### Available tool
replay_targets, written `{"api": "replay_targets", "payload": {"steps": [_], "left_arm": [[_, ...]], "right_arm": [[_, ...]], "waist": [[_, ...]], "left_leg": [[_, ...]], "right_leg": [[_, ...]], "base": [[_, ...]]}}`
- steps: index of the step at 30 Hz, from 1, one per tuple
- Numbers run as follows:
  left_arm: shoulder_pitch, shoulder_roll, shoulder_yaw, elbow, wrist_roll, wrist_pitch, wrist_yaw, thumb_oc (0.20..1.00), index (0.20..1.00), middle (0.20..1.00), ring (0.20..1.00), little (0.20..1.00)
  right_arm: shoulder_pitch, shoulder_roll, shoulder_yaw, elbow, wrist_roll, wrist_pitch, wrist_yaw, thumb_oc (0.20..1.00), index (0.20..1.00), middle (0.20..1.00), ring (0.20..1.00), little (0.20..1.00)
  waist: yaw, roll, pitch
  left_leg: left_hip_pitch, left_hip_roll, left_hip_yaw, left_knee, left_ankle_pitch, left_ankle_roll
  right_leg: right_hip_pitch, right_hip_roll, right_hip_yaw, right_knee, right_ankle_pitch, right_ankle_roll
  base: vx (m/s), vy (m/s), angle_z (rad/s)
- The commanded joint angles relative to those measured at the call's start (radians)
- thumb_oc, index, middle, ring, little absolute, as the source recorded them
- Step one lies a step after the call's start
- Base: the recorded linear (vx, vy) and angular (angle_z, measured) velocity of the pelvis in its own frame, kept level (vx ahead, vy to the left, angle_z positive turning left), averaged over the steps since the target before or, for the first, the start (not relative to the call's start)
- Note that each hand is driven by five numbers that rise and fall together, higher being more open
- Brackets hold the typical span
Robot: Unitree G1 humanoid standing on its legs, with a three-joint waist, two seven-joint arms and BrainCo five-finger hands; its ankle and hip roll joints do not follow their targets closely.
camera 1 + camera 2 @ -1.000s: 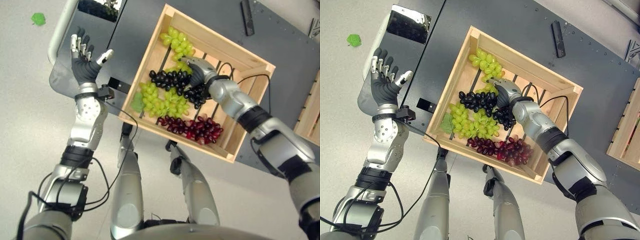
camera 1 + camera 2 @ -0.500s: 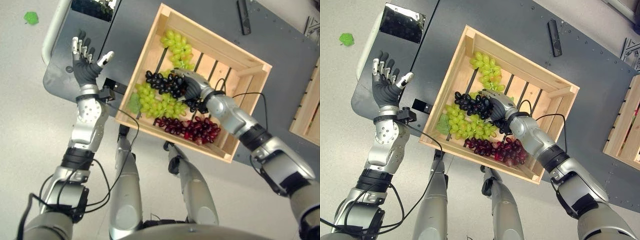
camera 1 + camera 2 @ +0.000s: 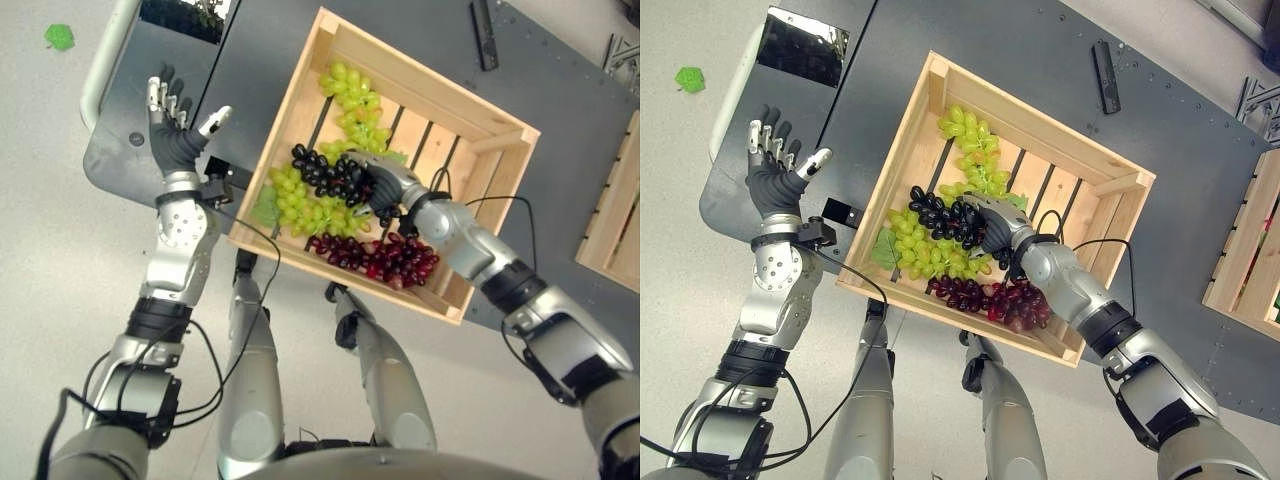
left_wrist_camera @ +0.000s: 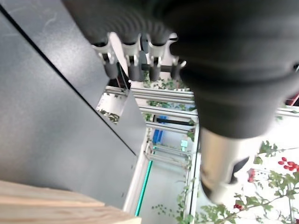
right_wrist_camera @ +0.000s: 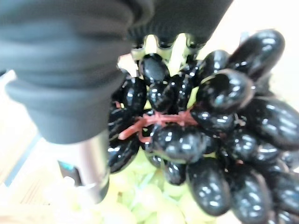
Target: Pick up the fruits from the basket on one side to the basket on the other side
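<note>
The right hand point(image 3: 995, 232) has its fingers spread over the black grapes point(image 3: 945, 214), and the right wrist view shows what the eye views cannot: the black berries point(image 5: 219, 140) pressed up against the palm, with the thumb point(image 5: 88, 163) alongside them and a reddish stem point(image 5: 154, 122) running across the cluster, pale green berries below. The black bunch sits at the middle of the crate point(image 3: 1118, 182), and the hand lies on its 3 o'clock end.

Around it in the crate, one green bunch point(image 3: 973, 140) lies toward 12 o'clock, a larger green bunch point(image 3: 925, 250) with a leaf toward 8 o'clock touches the black one, and the red grapes point(image 3: 990, 295) lie toward 6 o'clock along the near wall. The crate rests on a dark table point(image 3: 1200, 150).

The left hand point(image 3: 178, 125) is raised at 9 o'clock of the crate, well apart from it, fingers straight and spread, thumb out, holding nothing. Its wrist view looks past the fingertips point(image 4: 135, 70) at the table's dark edge, a strip of the crate's wood, and metal framing and foliage.

Farther out, a black bar point(image 3: 1104, 76) lies on the table at 1 o'clock, a second crate point(image 3: 1240, 250) stands at 3 o'clock, and a green scrap point(image 3: 688, 78) lies on the floor at 10 o'clock. No writing can be read anywhere.
</note>
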Motion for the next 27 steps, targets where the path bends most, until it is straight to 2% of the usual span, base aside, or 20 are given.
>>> {"api": "replay_targets", "payload": {"steps": [1, 9, 10, 11, 12, 18, 27], "left_arm": [[0.011, 0.033, 0.054, -0.090, 0.057, -0.033, 0.002, 1.000, 1.000, 1.000, 1.000, 1.000], [0.016, 0.020, 0.043, -0.085, 0.056, -0.032, 0.003, 1.000, 1.000, 1.000, 1.000, 1.000], [0.016, 0.017, 0.040, -0.084, 0.056, -0.030, 0.004, 1.000, 1.000, 1.000, 1.000, 1.000], [0.014, 0.015, 0.038, -0.083, 0.056, -0.029, 0.006, 1.000, 1.000, 1.000, 1.000, 1.000], [0.013, 0.012, 0.035, -0.081, 0.058, -0.026, 0.007, 1.000, 1.000, 1.000, 1.000, 1.000], [0.005, -0.009, 0.019, -0.087, 0.058, -0.024, 0.013, 1.000, 1.000, 1.000, 1.000, 1.000], [-0.005, -0.004, 0.011, -0.090, 0.055, -0.027, 0.023, 1.000, 1.000, 1.000, 1.000, 1.000]], "right_arm": [[0.101, -0.005, 0.012, -0.027, -0.007, 0.002, 0.040, 1.000, 1.000, 1.000, 1.000, 1.000], [0.073, 0.019, 0.028, 0.018, -0.037, 0.020, 0.038, 1.000, 1.000, 1.000, 1.000, 1.000], [0.064, 0.025, 0.033, 0.031, -0.041, 0.023, 0.036, 0.793, 0.793, 0.793, 0.793, 0.793], [0.052, 0.031, 0.037, 0.042, -0.045, 0.028, 0.033, 0.438, 0.438, 0.438, 0.438, 0.438], [0.041, 0.042, 0.041, 0.058, -0.050, 0.032, 0.028, 0.200, 0.200, 0.200, 0.200, 0.200], [-0.011, 0.094, 0.053, 0.089, -0.047, 0.035, -0.008, 0.200, 0.200, 0.200, 0.200, 0.200], [-0.021, 0.112, 0.065, 0.096, -0.031, 0.035, -0.016, 0.200, 0.200, 0.200, 0.200, 0.200]], "waist": [[0.001, -0.067, 0.008], [0.008, -0.050, 0.008], [0.008, -0.047, 0.008], [0.009, -0.045, 0.008], [0.011, -0.042, 0.008], [0.016, -0.030, 0.008], [0.023, -0.030, 0.008]], "left_leg": [[0.025, -0.044, 0.017, -0.019, -0.009, 0.033], [0.010, -0.048, 0.011, -0.023, -0.005, 0.037], [0.007, -0.048, 0.012, -0.022, -0.005, 0.037], [0.003, -0.050, 0.012, -0.021, -0.005, 0.038], [-0.001, -0.050, 0.012, -0.020, -0.004, 0.039], [-0.010, -0.052, 0.010, -0.026, 0.001, 0.042], [-0.015, -0.055, 0.001, -0.033, 0.003, 0.040]], "right_leg": [[0.043, -0.023, 0.016, 0.047, -0.114, 0.108], [0.026, -0.024, 0.017, 0.047, -0.112, 0.107], [0.023, -0.025, 0.017, 0.048, -0.111, 0.107], [0.019, -0.025, 0.017, 0.048, -0.111, 0.107], [0.016, -0.025, 0.018, 0.048, -0.111, 0.108], [0.003, -0.029, 0.014, 0.053, -0.109, 0.110], [0.001, -0.030, 0.008, 0.058, -0.113, 0.111]], "base": [[0.00, 0.000, 0.00], [0.00, 0.000, 0.00], [0.00, 0.000, 0.00], [0.00, 0.000, 0.00], [0.00, 0.000, 0.00], [0.00, 0.000, 0.00], [0.00, 0.000, 0.00]]}}
